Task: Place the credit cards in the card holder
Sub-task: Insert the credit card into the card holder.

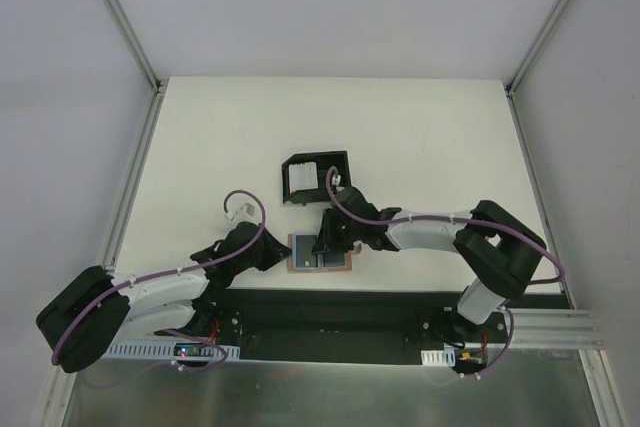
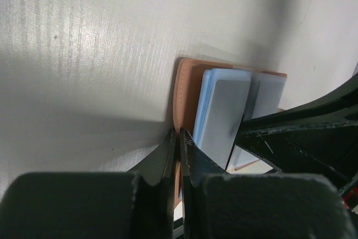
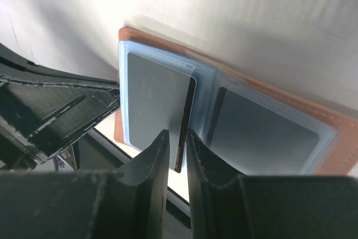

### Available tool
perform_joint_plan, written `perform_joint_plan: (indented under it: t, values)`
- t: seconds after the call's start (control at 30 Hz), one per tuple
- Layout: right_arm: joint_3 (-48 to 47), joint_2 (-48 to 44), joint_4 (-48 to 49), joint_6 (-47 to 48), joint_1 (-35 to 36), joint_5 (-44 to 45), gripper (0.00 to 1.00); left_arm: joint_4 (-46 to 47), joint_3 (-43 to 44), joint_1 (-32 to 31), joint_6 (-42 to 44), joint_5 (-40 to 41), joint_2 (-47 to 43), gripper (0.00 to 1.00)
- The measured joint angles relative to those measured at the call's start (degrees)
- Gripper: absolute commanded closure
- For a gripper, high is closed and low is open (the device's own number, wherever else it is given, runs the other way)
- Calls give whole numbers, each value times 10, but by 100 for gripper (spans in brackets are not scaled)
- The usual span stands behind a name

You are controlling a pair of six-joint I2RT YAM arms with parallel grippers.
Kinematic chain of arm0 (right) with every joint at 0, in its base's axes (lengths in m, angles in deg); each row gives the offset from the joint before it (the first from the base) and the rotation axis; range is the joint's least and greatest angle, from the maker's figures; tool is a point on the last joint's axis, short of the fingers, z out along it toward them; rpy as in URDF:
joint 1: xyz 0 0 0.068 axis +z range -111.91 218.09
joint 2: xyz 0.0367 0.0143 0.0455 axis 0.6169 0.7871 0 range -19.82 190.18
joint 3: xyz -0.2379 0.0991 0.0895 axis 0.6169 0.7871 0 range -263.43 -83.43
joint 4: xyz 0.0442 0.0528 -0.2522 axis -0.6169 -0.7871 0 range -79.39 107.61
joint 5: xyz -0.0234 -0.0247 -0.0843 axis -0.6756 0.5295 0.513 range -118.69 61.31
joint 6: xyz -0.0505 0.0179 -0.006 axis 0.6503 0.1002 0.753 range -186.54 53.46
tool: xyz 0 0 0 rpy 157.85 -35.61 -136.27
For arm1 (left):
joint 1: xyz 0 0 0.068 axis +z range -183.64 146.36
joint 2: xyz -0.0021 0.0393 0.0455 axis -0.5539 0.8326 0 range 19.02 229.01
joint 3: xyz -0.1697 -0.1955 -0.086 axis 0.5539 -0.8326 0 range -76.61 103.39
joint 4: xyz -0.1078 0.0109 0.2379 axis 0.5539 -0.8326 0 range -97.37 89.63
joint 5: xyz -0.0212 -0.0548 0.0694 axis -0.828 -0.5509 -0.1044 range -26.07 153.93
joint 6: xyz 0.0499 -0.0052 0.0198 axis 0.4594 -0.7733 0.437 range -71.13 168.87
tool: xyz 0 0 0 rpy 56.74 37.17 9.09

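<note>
Right gripper [image 3: 178,158]: jaws narrowly open at inner edge of left pocket's credit card [image 3: 188,110]; firm pinch or not, cannot tell. Left gripper [image 2: 179,135]: clamped on card holder [image 2: 187,90] edge. Holder open flat, middle of table [image 1: 400,137] near edge. Pocketed cards [image 3: 151,99]: apparently two, one per half.

Card holder [image 3: 335,146]: tan-brown leather outside, light blue inner pockets with a tone-on-tone stitched border. Credit cards [image 3: 151,96] in the pockets: dark grey. Left card's inner edge: dark, near-black. Left pincer [image 2: 179,132] and right pincer [image 3: 178,132]: matt black. Open-sided box [image 1: 315,158]: black, with white showing inside. Worktop [image 1: 400,127]: off-white, finely ribbed. Arm cables [image 1: 243,194]: purple.
</note>
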Motion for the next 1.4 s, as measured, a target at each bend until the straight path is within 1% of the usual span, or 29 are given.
perform_joint_plan:
  t: [0.3,0.6,0.77,0.93,1.1,1.27,1.37,1.4]
  values:
    - [-32,0,-38,1,12,-3,82,0,0,0,0,0,0,100]
    - [-41,0,-59,19,14,4,73,-5,0,0,3,0,-6,100]
    - [-61,-7,-97,48,18,29,71,-25,-3,0,17,-1,-40,100]
    - [-65,-45,-116,74,22,65,69,-41,-10,0,31,0,-85,100]
    - [-65,-93,-137,102,36,130,58,-50,-20,0,34,6,-109,100]
    - [-66,-143,-177,120,83,246,52,-56,-26,0,34,15,-111,100]
    - [-76,-155,-203,119,102,289,25,-56,-26,0,34,16,-111,100]
    - [-80,-157,-208,117,104,300,20,-56,-26,0,34,15,-111,100]
